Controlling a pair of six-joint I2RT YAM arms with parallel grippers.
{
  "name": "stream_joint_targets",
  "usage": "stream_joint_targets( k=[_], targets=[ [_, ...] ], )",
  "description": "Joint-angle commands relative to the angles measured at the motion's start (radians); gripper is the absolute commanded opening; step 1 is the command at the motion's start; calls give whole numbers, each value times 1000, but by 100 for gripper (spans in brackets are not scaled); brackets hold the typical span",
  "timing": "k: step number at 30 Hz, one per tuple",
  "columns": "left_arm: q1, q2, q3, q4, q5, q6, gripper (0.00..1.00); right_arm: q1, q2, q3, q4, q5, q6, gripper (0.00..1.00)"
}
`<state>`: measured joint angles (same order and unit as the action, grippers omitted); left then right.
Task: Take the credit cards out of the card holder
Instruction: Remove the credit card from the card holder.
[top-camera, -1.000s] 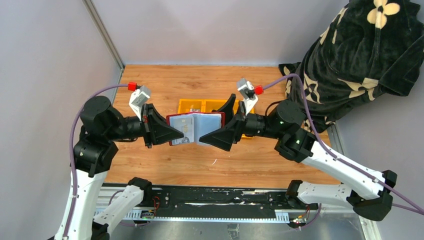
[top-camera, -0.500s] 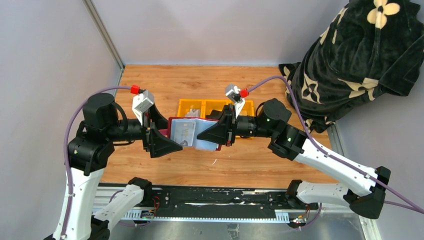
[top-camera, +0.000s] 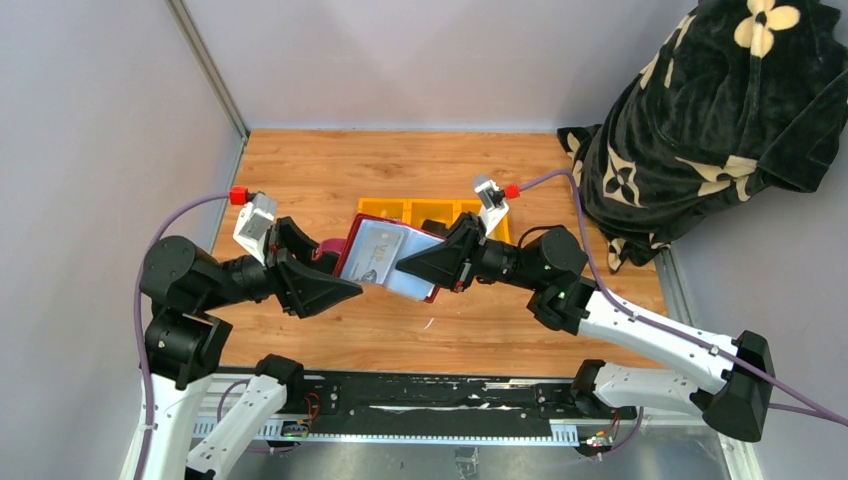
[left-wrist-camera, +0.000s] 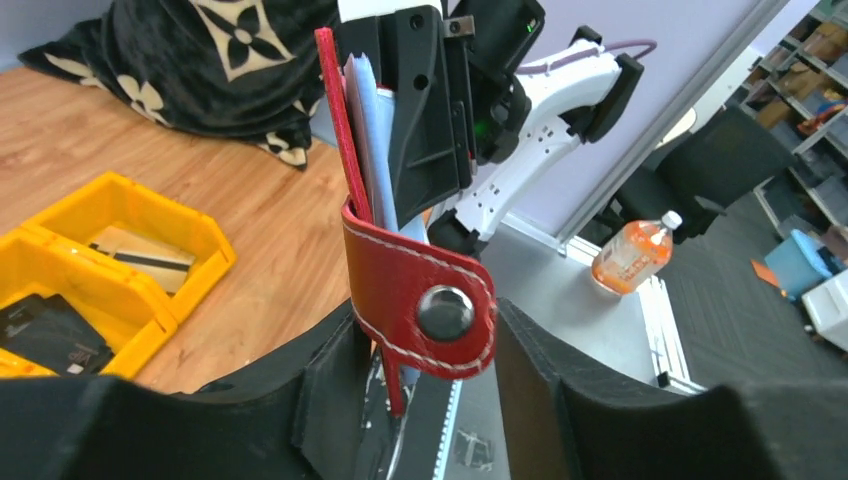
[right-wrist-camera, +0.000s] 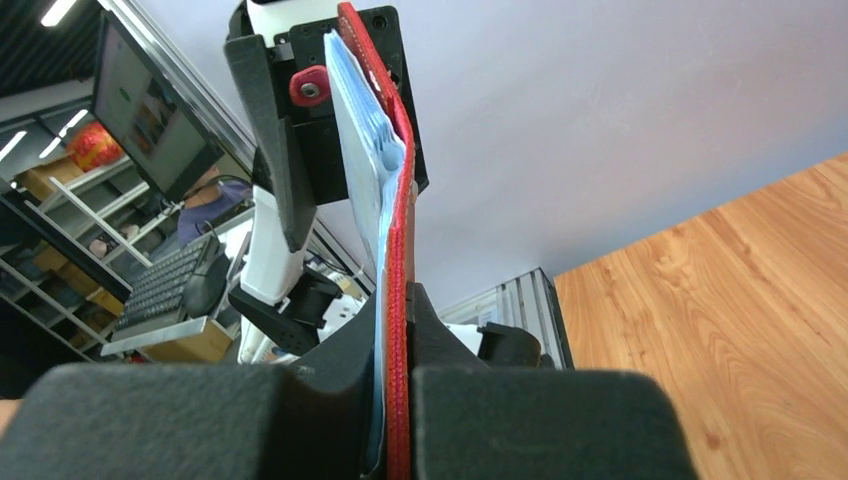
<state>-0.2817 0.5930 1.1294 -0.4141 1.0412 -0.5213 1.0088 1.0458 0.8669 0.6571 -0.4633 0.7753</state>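
Above the wooden table (top-camera: 300, 170), at 6 o'clock of the yellow tray (top-camera: 372, 209), the open maroon card holder (top-camera: 385, 255) hangs tilted. The right gripper (right-wrist-camera: 397, 350) is clamped on its 3 o'clock cover. The left gripper (top-camera: 340, 272) is closing on its tab side at 9 o'clock. A dark credit card (left-wrist-camera: 60, 335) lies in the tray.

Right tool (top-camera: 408, 268) clamped; left tool (top-camera: 350, 286) opposite, grip unclear.

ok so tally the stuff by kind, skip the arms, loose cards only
card holder: 1
yellow tray: 1
loose cards seen in the tray: 2 (tan card, dark card)
flowered cloth: 1
total: 5
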Motion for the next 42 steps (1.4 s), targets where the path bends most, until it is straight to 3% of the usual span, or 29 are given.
stream_joint_targets(
  k=[1,3,8,9,11,13,16,21,25,26,30,32,37,42],
  targets=[
    [4,0,-8,118,-51,-105,48,-7,-7,-16,137,35,48,0],
    [9,9,-6,137,-63,-124,42,0,6,-10,141,24,49,0],
    [15,23,-2,175,-75,-154,43,22,36,2,155,9,45,0],
    [16,24,-1,178,-76,-160,48,26,39,2,157,9,44,0],
    [17,27,2,176,-76,-166,66,32,44,4,164,9,44,0],
    [16,29,1,169,-73,-160,69,34,45,4,168,12,46,0],
    [16,27,-4,159,-76,-143,57,41,44,6,178,11,44,0],
    [20,21,-11,139,-110,-114,27,48,40,4,194,0,45,0],
    [25,25,-2,148,-112,-124,9,50,49,2,212,-24,54,1],
    [26,27,1,149,-111,-121,5,48,46,-2,211,-23,57,4],
    [27,29,16,113,-122,-82,0,15,-27,-18,111,13,37,44],
    [27,28,23,65,-146,-34,0,-15,-100,-20,-5,75,-16,55],
    [27,49,33,-57,-236,69,0,-27,-287,28,-303,336,-191,64],
    [29,74,25,-89,-303,99,0,-27,-261,106,-374,266,-172,62]
  ],
)
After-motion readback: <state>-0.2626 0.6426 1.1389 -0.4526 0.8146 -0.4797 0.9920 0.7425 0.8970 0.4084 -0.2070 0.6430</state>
